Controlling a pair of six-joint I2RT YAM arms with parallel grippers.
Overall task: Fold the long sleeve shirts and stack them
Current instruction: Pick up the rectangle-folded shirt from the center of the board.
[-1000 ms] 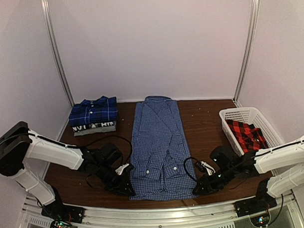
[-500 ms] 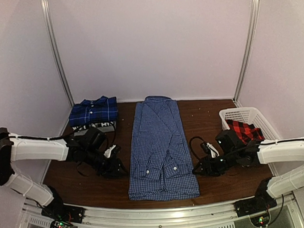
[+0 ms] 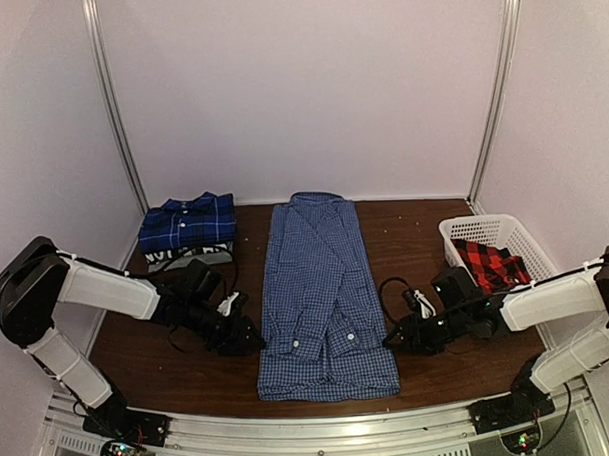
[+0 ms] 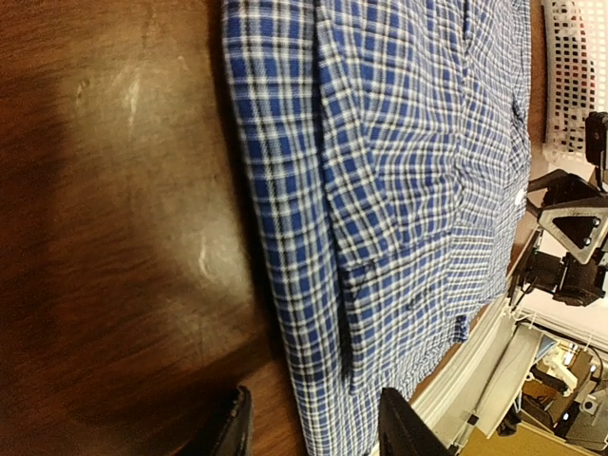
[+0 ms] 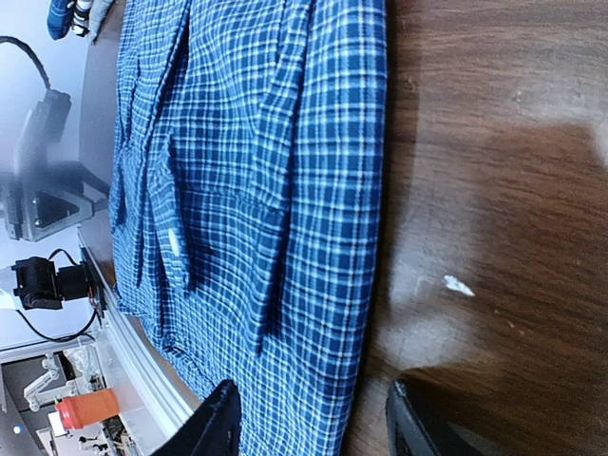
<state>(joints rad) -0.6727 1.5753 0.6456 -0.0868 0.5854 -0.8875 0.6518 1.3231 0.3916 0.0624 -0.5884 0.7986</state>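
three long sleeve shirts, one table, one basket, two grippers.

1. blue-and-white check shirt [image 3: 322, 287]: spread lengthwise down the middle of the brown table [image 3: 415, 234], collar to the far side, hem toward the arms. both sleeves folded in over the front, cuffs low, white buttons showing. narrowed to a long strip, judged ready for a crosswise fold from the hem.
2. dark blue plaid shirt [image 3: 189, 222]: folded, collar up, far left, resting on another folded garment [image 3: 185, 255]. judged the start of the stack.
3. red-and-black plaid shirt [image 3: 491, 266]: bundled inside the white basket [image 3: 475, 225] at the right, not yet folded.
4. left gripper [image 3: 246, 337]: low beside the strip's left edge, fingers [image 4: 233, 427] spread, holding nothing, cloth edge running between them in the wrist view.
5. right gripper [image 3: 396, 338]: mirrored at the strip's right edge, fingers [image 5: 220, 418] apart, empty. paired placement judged a setup for taking both sides together.

writing: pale lettering on the folded garment under item 2, too small to read. no brand or label legible elsewhere.
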